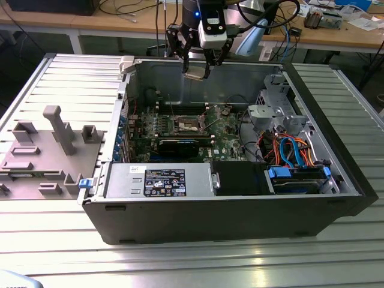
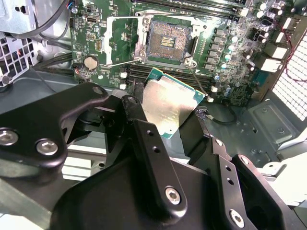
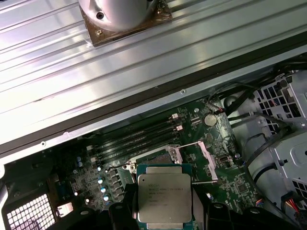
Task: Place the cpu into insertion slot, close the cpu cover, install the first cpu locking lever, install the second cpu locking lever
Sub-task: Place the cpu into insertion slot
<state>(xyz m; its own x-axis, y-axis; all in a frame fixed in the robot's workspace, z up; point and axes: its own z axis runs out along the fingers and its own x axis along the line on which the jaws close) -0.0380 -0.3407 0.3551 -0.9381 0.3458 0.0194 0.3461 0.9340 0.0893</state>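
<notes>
My gripper hangs above the open computer case, shut on the cpu, a flat square chip with a silvery top. In both wrist views the black fingers clamp two opposite edges of the cpu. The insertion slot lies bare on the green motherboard, well below the chip, and the chip partly hides it in the first wrist view. The cpu cover is swung open beside the slot. Thin wire levers stand released beside the slot.
The case lies on its side on a ribbed metal table. A power supply sits at the near wall. A drive cage with orange and blue cables sits at the exterior view's right. A grey fixture tray lies to the left of the case.
</notes>
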